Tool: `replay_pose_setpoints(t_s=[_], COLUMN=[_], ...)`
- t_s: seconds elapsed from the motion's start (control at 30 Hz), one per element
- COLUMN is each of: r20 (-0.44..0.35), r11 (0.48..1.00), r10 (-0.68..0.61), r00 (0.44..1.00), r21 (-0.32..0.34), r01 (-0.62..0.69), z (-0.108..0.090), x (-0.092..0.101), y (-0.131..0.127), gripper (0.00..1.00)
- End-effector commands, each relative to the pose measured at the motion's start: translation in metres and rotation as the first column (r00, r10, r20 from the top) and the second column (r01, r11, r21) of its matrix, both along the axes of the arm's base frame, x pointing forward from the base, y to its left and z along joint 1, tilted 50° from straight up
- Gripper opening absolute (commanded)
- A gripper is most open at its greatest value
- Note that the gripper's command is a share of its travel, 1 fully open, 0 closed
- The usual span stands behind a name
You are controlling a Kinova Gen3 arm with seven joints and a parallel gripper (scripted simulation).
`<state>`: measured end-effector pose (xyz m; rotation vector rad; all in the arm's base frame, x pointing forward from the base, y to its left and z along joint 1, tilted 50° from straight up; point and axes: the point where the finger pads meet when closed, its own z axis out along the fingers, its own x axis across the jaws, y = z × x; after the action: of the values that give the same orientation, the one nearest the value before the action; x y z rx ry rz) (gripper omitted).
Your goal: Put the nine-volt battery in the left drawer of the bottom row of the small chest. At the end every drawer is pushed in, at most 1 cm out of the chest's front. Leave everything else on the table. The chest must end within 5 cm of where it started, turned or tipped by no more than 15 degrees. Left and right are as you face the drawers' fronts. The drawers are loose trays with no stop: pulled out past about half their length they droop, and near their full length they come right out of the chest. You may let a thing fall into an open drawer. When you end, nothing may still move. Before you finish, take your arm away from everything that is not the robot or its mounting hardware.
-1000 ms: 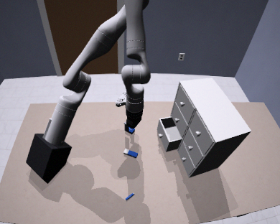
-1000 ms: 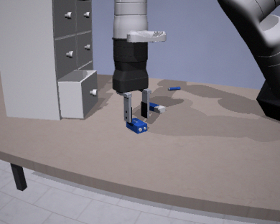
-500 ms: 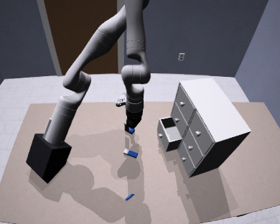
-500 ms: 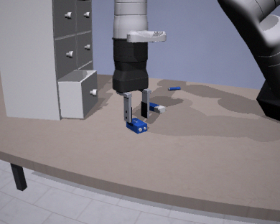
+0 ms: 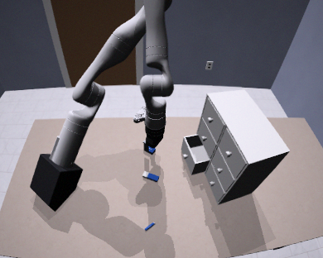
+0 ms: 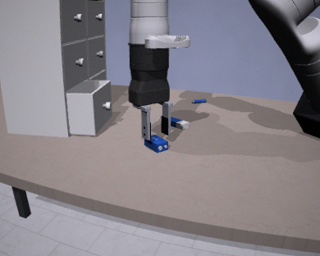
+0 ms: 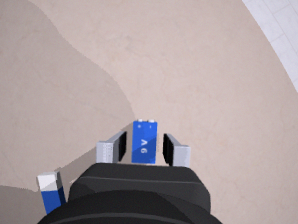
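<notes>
Nearest in the exterior view, past the front edge of the bench point(image 5: 113, 136) point(image 6: 112, 176) point(image 7: 200, 75), the nine-volt battery point(image 5: 151, 150) point(image 6: 156, 144) point(image 7: 144, 142) lies flat, its terminals facing that view. The claw point(image 5: 151, 146) point(image 6: 157, 135) point(image 7: 144, 142) points down over it, fingers apart on either side, gripping nothing. Off to one side, the chest's point(image 5: 248, 124) point(image 6: 34, 70) bottom-left drawer point(image 5: 189, 159) point(image 6: 83, 112) stands pulled out. Behind the battery sits a blue-and-white block point(image 5: 151, 177) point(image 6: 179, 122) point(image 7: 51, 192); farther back lies a slim blue stick point(image 5: 150, 226) point(image 6: 198, 101).

Blue battery point(image 5: 151, 150) point(image 6: 156, 144) point(image 7: 144, 142) marked "9 V" in white, white-and-blue block point(image 5: 151, 177) point(image 6: 179, 123) point(image 7: 51, 193), tan tabletop point(image 5: 113, 136) point(image 6: 92, 168) point(image 7: 90, 60) – black-and-grey end effector point(image 5: 151, 148) point(image 6: 157, 135) point(image 7: 144, 142)
</notes>
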<state>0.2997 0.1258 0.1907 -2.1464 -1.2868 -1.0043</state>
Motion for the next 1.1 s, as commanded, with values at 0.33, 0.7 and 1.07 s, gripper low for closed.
replay_pose_setpoints(t_s=[0.33,0.7,1.07], r20=[0.005,0.003,0.003], r11=[1.000,1.000,1.000], r10=[-0.001,-0.001,-0.002], r00=[1.000,1.000,1.000], r21=[-0.008,-0.007,-0.008], r01=[0.001,0.001,0.002], z=[-0.002,-0.008,-0.018], x=[0.002,0.005,0.010], y=[-0.003,0.004,0.013], gripper=[0.81,0.81,0.81])
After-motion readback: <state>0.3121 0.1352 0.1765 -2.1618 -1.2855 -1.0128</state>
